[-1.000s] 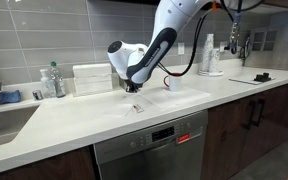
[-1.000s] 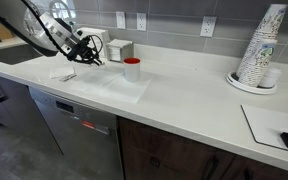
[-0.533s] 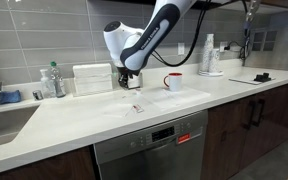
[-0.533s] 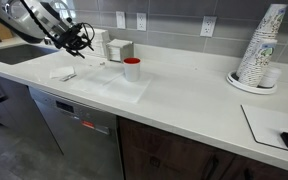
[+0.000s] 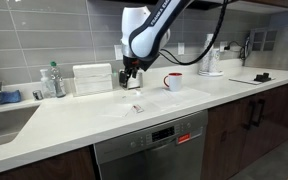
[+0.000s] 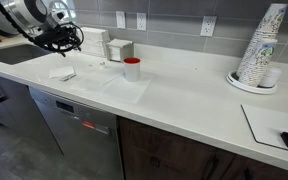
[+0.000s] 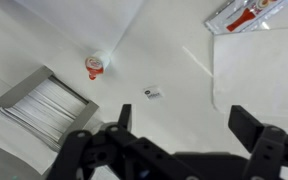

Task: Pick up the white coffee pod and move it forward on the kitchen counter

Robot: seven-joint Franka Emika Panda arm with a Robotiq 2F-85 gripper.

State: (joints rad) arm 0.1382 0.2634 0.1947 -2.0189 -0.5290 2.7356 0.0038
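In the wrist view the white coffee pod [image 7: 152,92] is a small white cup with a red-orange lid on the kitchen counter [image 7: 44,40], below and clear of the jaws. My gripper [image 7: 189,125] is open, with nothing between its dark fingers [image 7: 254,130]. It hangs well above the counter in both exterior views [image 5: 131,72] [image 6: 69,38]. I cannot make out the pod in either exterior view. The white mug with a red inside [image 7: 94,67] stands to one side of the pod.
A white mug with a red inside [image 5: 172,81] [image 6: 132,69] and a white box [image 5: 92,78] [image 7: 39,105] stand near the backsplash. A pale packet with a red mark [image 5: 137,107] [image 6: 62,73] [image 7: 242,14] lies nearby. A sink [image 5: 4,118] and a stack of paper cups [image 6: 262,50] sit farther along.
The gripper was low over the counter with its jaws nearly shut. It has opened wide and risen well above the counter, and nothing has come up with it.
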